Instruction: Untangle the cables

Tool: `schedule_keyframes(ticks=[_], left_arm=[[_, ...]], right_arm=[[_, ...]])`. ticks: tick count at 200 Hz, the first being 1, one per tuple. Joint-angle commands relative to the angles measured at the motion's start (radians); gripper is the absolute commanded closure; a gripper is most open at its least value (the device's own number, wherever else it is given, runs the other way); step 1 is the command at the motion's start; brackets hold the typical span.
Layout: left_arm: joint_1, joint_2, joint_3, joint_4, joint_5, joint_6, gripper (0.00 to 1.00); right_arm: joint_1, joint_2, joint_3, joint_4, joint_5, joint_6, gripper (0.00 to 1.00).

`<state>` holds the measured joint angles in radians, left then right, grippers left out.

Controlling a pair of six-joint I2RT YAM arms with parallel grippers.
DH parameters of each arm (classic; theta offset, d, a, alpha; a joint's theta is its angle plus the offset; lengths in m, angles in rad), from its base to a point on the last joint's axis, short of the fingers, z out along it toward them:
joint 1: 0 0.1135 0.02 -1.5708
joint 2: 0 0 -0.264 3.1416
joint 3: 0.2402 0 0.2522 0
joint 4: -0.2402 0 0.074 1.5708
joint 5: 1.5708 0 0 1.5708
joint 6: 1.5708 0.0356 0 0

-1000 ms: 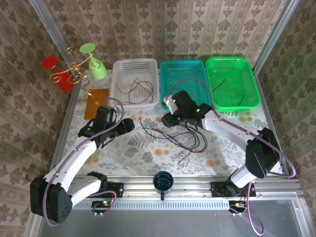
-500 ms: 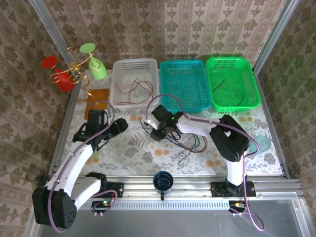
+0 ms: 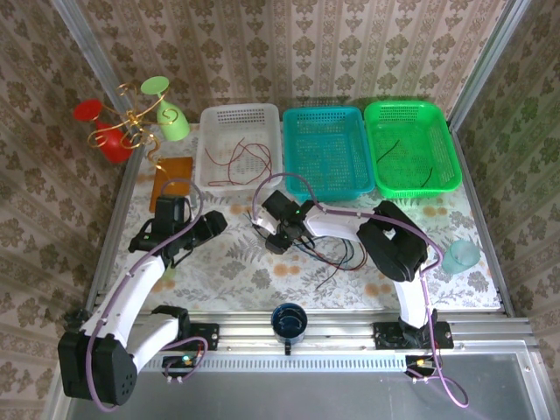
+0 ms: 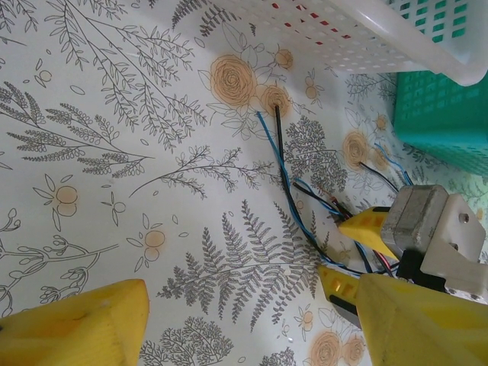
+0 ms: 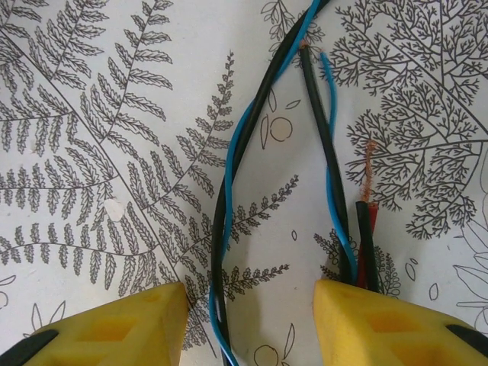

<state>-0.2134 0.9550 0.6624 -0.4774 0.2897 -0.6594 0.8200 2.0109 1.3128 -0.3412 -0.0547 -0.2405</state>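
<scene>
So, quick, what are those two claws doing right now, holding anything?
Left gripper: open, holding nothing.
Right gripper: open, cables lying between its fingers, not clamped.

Black, blue and red cables (image 5: 221, 229) are seen on a white tablecloth (image 4: 114, 114) printed with grey ferns and orange flowers.

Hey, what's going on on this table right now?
The job here is untangling the thin cables on the floral tablecloth. The right end effector is down on the pile, open, with a twisted blue and black pair between its fingers. The left end effector hovers open to the left, holding nothing. Red cables lie in the white basket, a black one in the green basket.
</scene>
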Motion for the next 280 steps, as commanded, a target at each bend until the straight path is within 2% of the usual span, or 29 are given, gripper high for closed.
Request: schedule_keyframes(ticks=[1, 27, 79, 105, 202, 280], left_arm=[[0.008, 0.004, -0.007, 0.008, 0.016, -0.012, 0.27], [0.008, 0.004, -0.006, 0.003, 0.014, -0.006, 0.27], [0.01, -0.004, 0.021, -0.017, 0.017, -0.003, 0.27], [0.01, -0.009, 0.061, -0.034, 0.019, 0.0, 0.27], [-0.022, 0.031, 0.279, -0.023, 0.088, -0.006, 0.29], [-0.086, 0.227, 0.627, 0.037, 0.196, 0.017, 0.29]], right_arm=[[0.012, 0.03, -0.007, -0.018, 0.034, -0.017, 0.51], [0.017, 0.04, -0.032, 0.012, 0.04, -0.014, 0.56], [0.018, 0.004, -0.079, 0.058, -0.004, -0.037, 0.91], [0.018, -0.075, -0.148, 0.145, -0.015, -0.04, 1.0], [0.004, -0.393, -0.34, 0.358, -0.036, -0.007, 1.0], [-0.159, -0.612, -0.315, 0.387, -0.128, 0.027, 1.0]])
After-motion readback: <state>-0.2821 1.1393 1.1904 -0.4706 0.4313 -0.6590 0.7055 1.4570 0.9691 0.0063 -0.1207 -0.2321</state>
